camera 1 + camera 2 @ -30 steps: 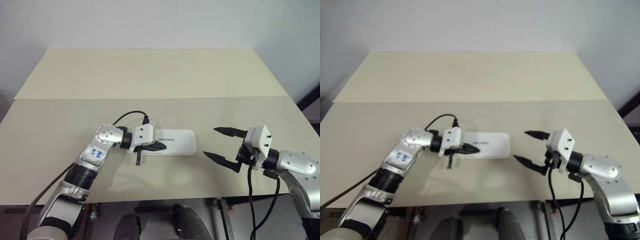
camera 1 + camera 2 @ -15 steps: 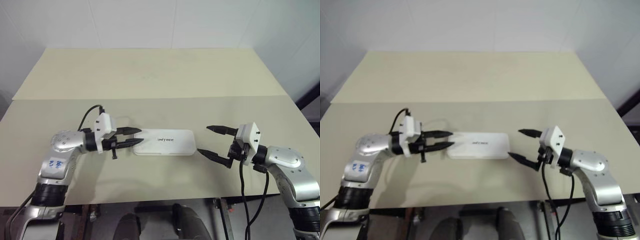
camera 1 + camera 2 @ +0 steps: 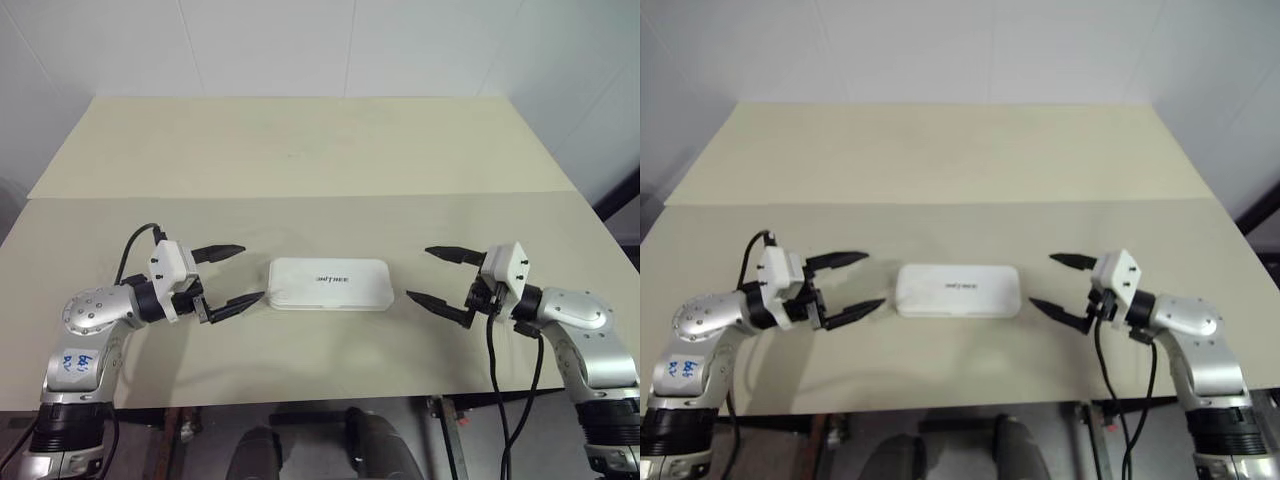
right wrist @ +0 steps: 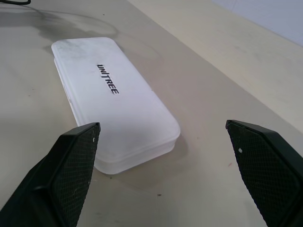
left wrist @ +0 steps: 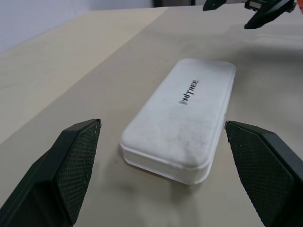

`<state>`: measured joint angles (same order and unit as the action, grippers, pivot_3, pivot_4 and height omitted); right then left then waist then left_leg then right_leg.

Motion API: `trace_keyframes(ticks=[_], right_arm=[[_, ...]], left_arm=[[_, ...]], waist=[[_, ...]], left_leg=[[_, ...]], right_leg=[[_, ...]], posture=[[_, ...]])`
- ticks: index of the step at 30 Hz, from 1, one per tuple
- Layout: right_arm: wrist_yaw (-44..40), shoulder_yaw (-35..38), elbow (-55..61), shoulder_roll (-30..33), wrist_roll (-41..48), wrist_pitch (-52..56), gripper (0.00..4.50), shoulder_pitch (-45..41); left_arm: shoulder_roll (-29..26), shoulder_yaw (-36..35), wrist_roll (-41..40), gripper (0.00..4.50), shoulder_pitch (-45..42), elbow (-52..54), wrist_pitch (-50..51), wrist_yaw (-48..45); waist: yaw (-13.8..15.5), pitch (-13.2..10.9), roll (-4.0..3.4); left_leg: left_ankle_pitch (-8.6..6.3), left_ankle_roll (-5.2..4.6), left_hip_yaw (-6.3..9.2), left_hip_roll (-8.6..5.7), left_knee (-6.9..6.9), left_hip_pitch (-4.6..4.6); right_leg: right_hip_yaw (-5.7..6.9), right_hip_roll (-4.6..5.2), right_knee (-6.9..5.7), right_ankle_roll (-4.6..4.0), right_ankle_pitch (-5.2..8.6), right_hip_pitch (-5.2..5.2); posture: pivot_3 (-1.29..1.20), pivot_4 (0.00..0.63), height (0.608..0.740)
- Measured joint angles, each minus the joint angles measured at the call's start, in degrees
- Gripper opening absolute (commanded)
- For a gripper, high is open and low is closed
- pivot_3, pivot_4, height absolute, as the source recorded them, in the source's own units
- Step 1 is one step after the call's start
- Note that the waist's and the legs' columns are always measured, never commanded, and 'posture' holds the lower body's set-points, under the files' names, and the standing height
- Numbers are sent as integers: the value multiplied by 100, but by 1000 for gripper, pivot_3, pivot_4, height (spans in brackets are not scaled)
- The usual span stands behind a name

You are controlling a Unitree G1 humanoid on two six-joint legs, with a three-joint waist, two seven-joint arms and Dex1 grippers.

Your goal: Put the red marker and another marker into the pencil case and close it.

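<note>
The left gripper [image 3: 232, 274] hangs just off the left end of the pencil case [image 3: 329, 285], its two black fingers spread wide and holding nothing. One finger [image 3: 218, 252] points toward the far side of the case's end, the other [image 3: 236, 304] toward the near side, and a clear gap lies between both tips and the white plastic. The gripper points level, toward the right of the scene.

The right gripper [image 3: 436, 276] mirrors it off the case's right end, released as well, fingers splayed and empty, aimed level toward the left. It too stands apart from the case, a little farther off than the left one.

Between the two grippers the pencil case lies flat on the table [image 3: 300, 150], long side running left to right, its lid shut. The lid faces up with the word "UNITREE" printed in dark letters near its middle. In the left wrist view the case [image 5: 182, 116] sits between the two fingers and beyond their tips, lid closed on the base all along the visible edge. The right wrist view shows the same from the other end, the case [image 4: 116, 101] resting shut on the beige surface.

The table is a pale beige, with a seam crossing it left to right beyond the case.
</note>
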<state>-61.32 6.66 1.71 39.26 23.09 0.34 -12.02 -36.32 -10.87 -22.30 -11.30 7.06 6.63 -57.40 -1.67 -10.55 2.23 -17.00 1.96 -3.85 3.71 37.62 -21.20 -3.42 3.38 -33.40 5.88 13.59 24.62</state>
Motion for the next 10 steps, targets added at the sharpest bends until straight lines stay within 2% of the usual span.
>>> trace_keyframes(ticks=[10], right_arm=[[-41,57,-139,63,-53,-164,4500,22]], left_arm=[[54,-12,-75,4490,-159,0,-54,230]], waist=[[-13,0,0]], left_leg=[[0,0,-1,0,-6,3]], right_leg=[[0,-2,-3,1,0,2]], posture=[[0,150,740]])
